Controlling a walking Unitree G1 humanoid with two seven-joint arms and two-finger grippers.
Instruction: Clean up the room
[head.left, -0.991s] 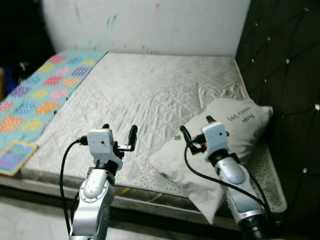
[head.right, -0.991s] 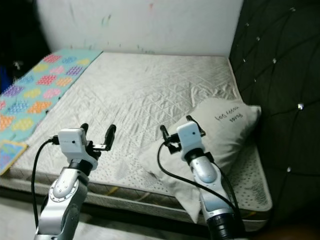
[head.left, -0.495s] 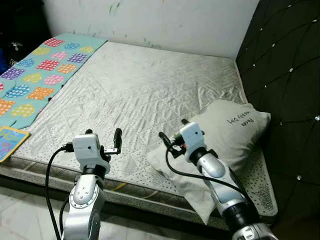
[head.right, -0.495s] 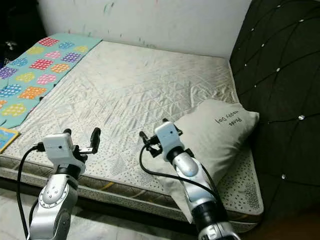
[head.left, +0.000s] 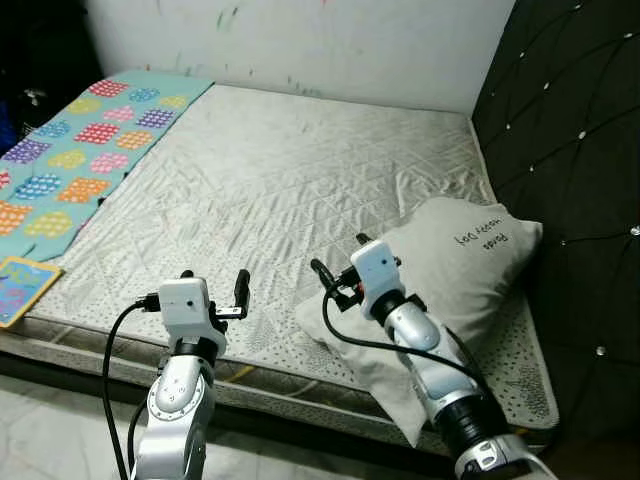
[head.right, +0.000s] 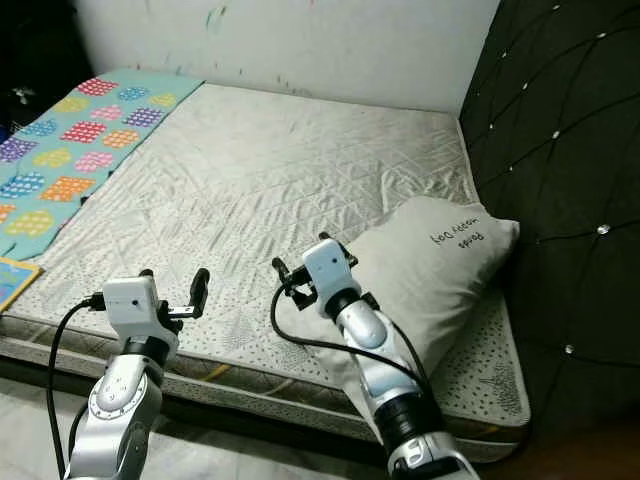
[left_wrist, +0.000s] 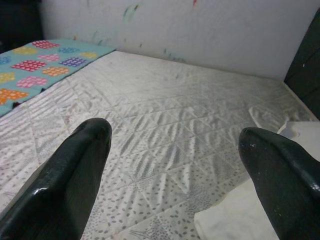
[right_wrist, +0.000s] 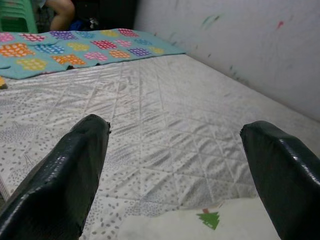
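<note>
- A wide mattress with a quilted, grey-white cover (head.left: 300, 170) lies before the robot, a pale wall (head.left: 330, 45) behind it and a dark tufted headboard with shiny studs (head.left: 575, 150) along its right side
- A soft off-white pillow with a line of dark handwriting on its upper face (head.left: 460, 280) lies tilted on the mattress near the right front corner, its far end beside the headboard and its near corner hanging past the mattress edge
- A small green tree mark (right_wrist: 207, 219) is printed on the pillow close to its front left edge
- The right gripper (head.left: 340, 262) hovers just above that left edge of the pillow, its two black fingers (right_wrist: 65, 175) spread wide apart with nothing between them
- The left gripper (head.left: 213, 284) is raised over the front edge of the mattress, left of the pillow and apart from it; its fingers (left_wrist: 65, 175) are likewise spread wide and hold nothing
- A turquoise play mat with rows of coloured dotted patches (head.left: 75, 150) covers the left side of the bed
- A flat, colourful picture book (head.left: 20, 290) lies at the mat's near end by the front left corner
- Pale tiled floor (head.left: 60, 420) shows below the bed edge
</note>
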